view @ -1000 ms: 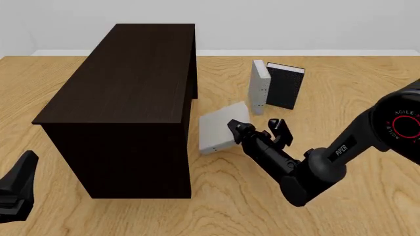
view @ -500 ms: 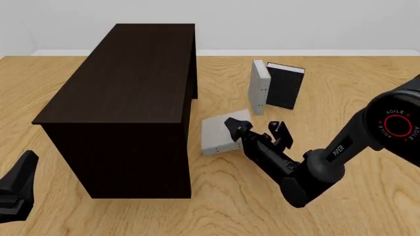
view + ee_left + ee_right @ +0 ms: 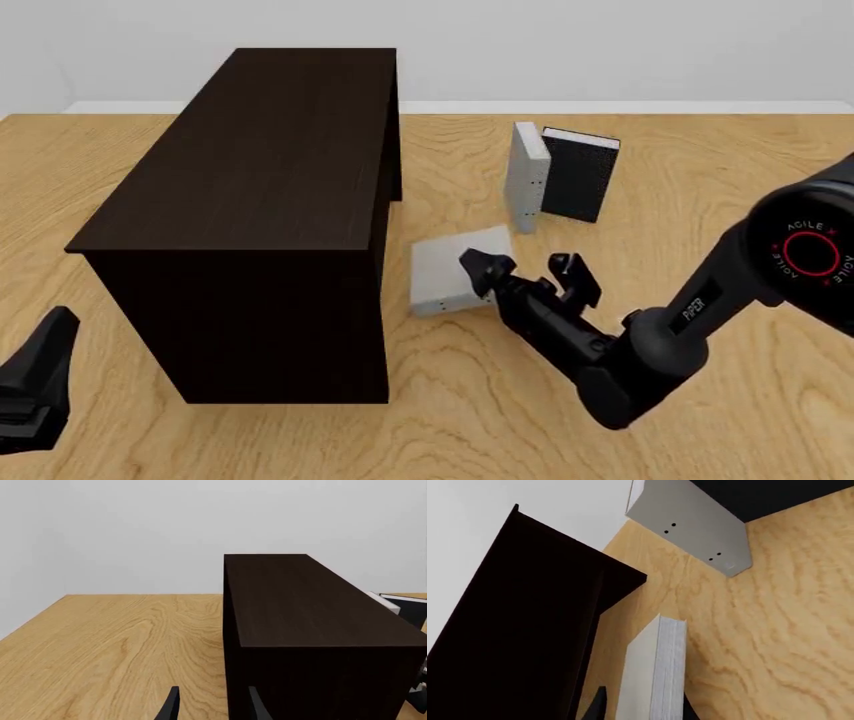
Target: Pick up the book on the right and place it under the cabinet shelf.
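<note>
Book (image 3: pixel 447 268) lay tilted on the table, just beside the cabinet shelf (image 3: pixel 254 170) at its right side, low enough to slide under. I had the right gripper (image 3: pixel 521 272) spread around its page edge, though whether either finger touched it I couldn't tell from the wrist camera. My left gripper (image 3: pixel 212 711) hung apart and empty, clear of the work.

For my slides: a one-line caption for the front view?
Right gripper at a tilted grey book beside the dark cabinet; two more books stand behind.
</note>
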Controlling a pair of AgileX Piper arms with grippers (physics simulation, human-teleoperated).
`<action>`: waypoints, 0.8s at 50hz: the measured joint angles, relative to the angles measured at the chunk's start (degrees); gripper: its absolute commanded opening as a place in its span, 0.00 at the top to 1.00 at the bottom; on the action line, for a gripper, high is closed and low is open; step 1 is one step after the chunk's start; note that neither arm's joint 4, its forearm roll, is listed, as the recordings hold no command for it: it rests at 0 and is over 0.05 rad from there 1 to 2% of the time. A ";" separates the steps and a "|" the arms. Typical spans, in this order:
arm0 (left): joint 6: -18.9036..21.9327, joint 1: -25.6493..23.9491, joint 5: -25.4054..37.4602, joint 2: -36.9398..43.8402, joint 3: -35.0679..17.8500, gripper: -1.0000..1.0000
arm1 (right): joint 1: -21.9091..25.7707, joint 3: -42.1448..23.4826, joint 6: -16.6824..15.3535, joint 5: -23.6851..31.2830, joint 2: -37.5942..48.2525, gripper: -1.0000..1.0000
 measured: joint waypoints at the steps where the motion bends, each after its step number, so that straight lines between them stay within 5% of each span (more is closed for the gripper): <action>1: 0.00 -0.01 0.01 -0.01 0.00 0.00 | -0.03 0.11 -0.11 0.00 -0.05 0.00; 40: 0.00 -0.12 0.09 -0.09 0.00 0.00 | -4.21 6.56 -1.45 0.00 -3.36 0.00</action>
